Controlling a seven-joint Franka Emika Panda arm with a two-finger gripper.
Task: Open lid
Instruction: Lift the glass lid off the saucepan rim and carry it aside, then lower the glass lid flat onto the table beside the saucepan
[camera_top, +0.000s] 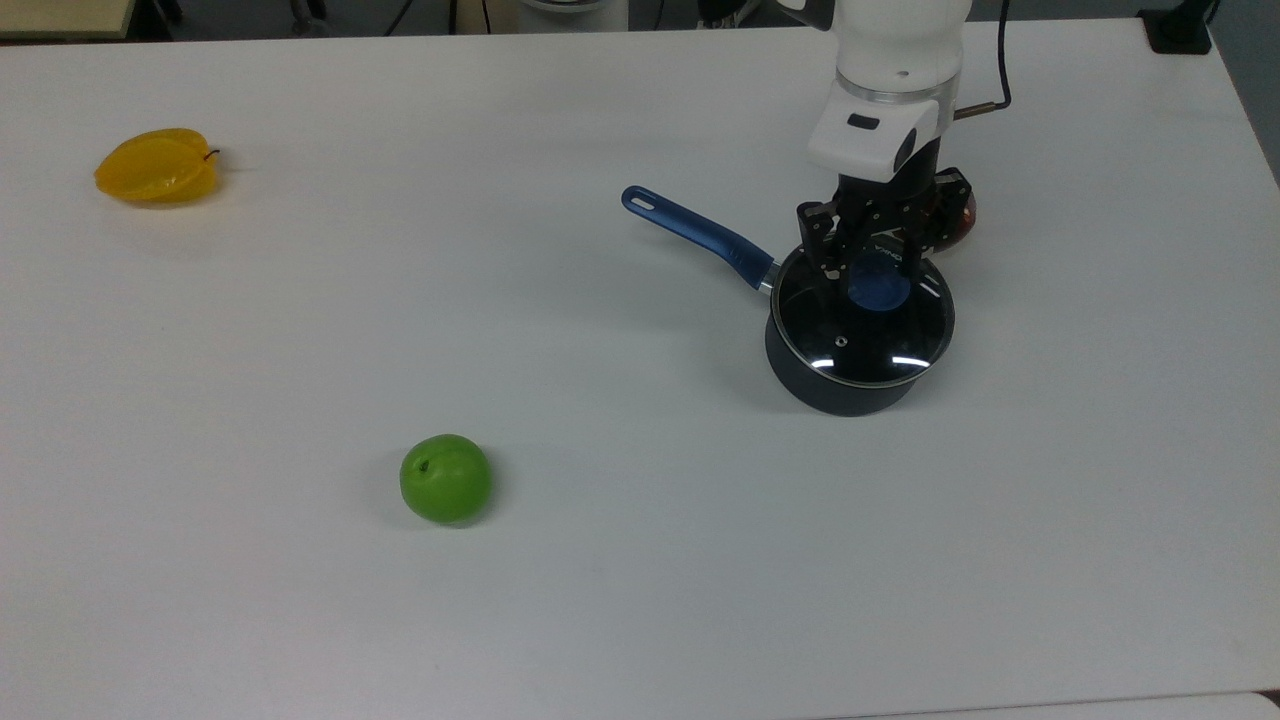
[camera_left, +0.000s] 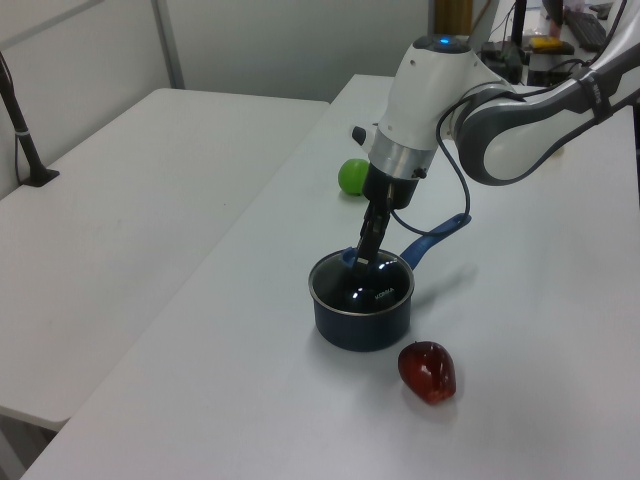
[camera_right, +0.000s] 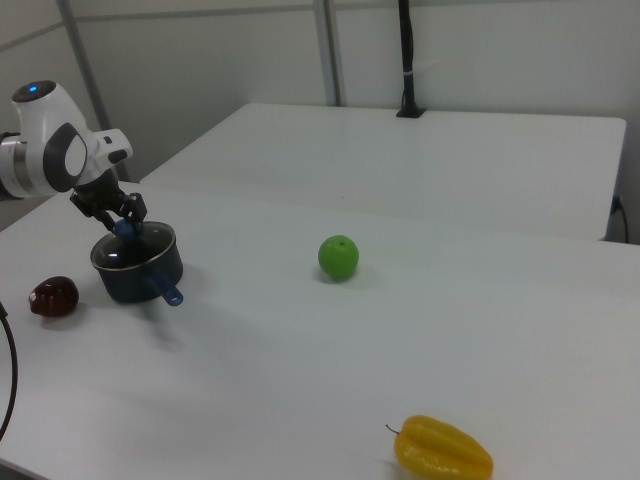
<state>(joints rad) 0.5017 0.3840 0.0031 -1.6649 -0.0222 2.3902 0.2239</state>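
Lid (camera_top: 860, 330): round clear glass, thin metal rim, seated flat on the dark saucepan (camera_top: 840, 385). Small vent hole near its front edge in the top view. Gripper (camera_top: 868, 262) straddles the blue round knob (camera_top: 879, 281), one black finger at each side; the jaws have closed on the knob and stand part open, gripping it. Saucepan handle (camera_top: 700, 236): glossy blue, pointing to the top view's upper left. Smooth white table (camera_top: 400, 330) carries a green apple (camera_top: 446, 478), waxy yellow starfruit (camera_top: 157, 166), and dark red fruit (camera_left: 427, 371) just beside the pan.
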